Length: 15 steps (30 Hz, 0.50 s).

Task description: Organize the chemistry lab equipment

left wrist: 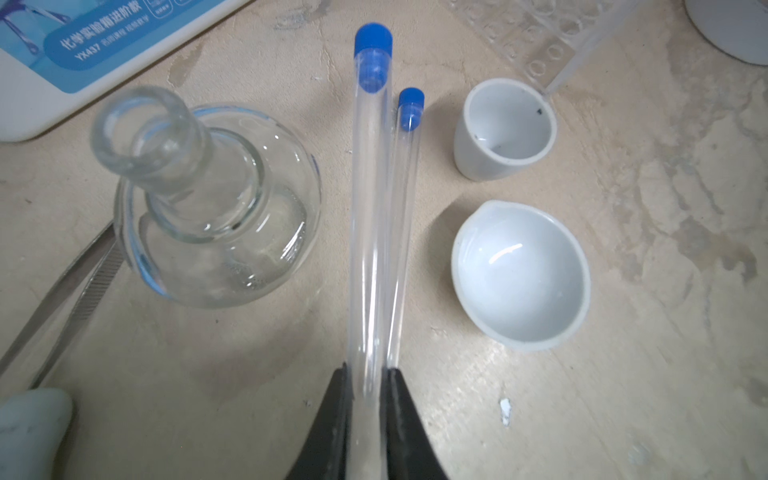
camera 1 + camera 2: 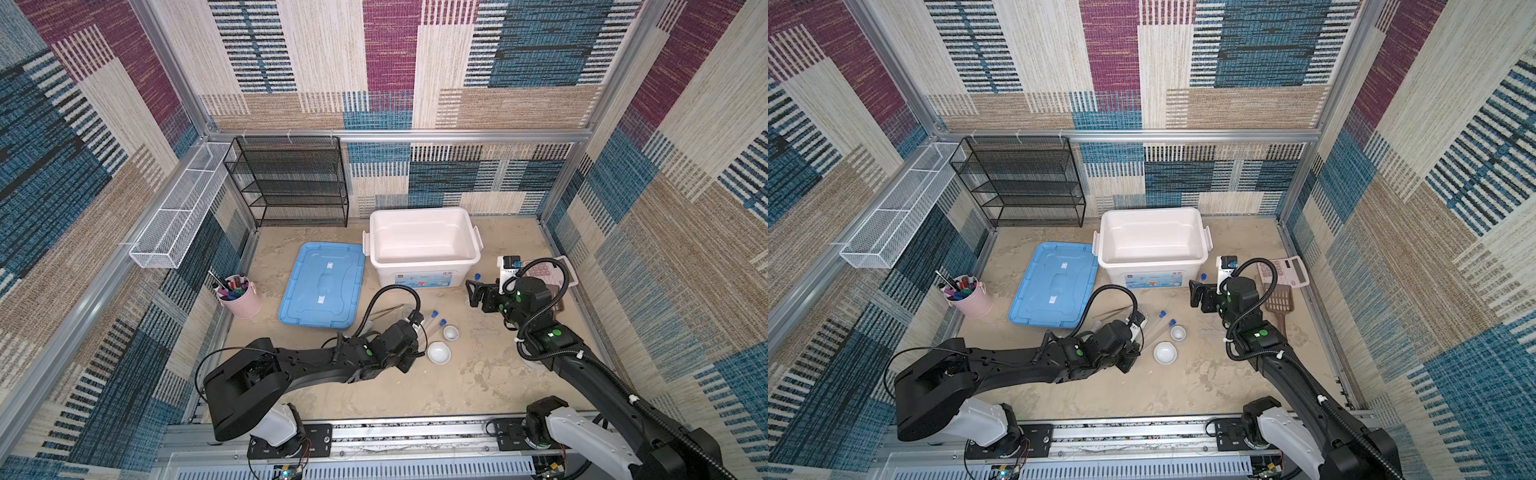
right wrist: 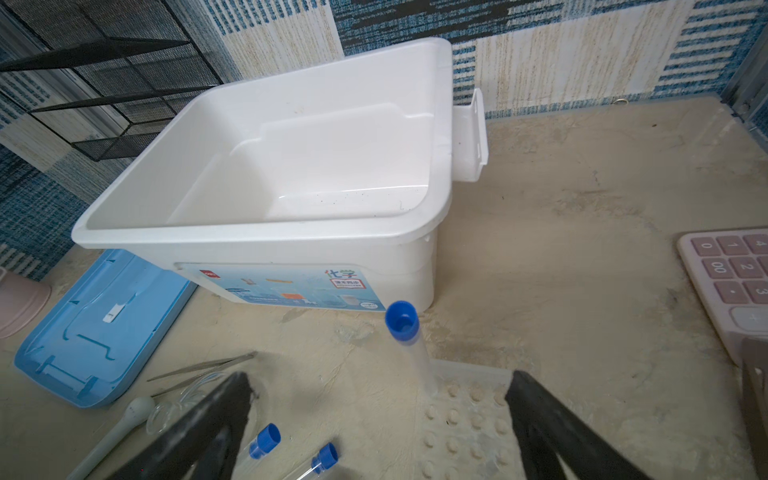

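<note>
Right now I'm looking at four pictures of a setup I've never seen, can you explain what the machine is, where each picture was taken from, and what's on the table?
It is a robot with two black arms, each ending in a two-finger gripper. Two pictures look down on the whole table from overhead; the other two come from cameras on the wrists. The left gripper is shut on a blue-capped test tube, with a thinner tube beside it. Nearby are a glass flask, tweezers, a deep white dish and a shallow white dish. The right gripper is open and empty over a clear rack where one capped tube stands. Also there: a white bin, a blue lid, a pink pen cup and a calculator.
</note>
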Each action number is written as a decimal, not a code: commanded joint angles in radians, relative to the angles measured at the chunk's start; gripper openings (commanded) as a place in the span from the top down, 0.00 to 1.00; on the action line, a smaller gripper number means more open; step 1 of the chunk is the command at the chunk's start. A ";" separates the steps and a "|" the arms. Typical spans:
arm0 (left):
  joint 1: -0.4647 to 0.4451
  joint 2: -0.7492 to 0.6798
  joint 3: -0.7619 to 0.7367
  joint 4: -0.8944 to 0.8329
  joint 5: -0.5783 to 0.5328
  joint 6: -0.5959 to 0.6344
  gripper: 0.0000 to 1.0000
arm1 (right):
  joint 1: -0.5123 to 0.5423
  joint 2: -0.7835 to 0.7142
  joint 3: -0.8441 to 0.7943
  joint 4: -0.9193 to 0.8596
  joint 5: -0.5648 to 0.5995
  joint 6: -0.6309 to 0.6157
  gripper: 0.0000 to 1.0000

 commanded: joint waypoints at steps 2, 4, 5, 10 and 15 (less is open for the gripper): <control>-0.002 -0.032 -0.012 0.019 -0.029 -0.026 0.86 | 0.001 -0.012 0.010 0.013 -0.072 0.023 0.04; -0.003 -0.047 -0.013 0.025 -0.030 -0.023 0.86 | 0.001 -0.020 0.017 0.011 -0.095 0.027 0.05; -0.004 -0.056 -0.013 0.026 -0.032 -0.021 0.86 | 0.000 -0.024 0.023 0.005 -0.104 0.028 0.06; -0.009 -0.113 -0.032 0.066 -0.048 -0.002 0.86 | 0.001 -0.038 0.052 -0.025 -0.140 0.031 0.07; -0.010 -0.174 -0.070 0.126 -0.064 0.024 0.87 | 0.000 -0.032 0.079 -0.037 -0.202 0.041 0.09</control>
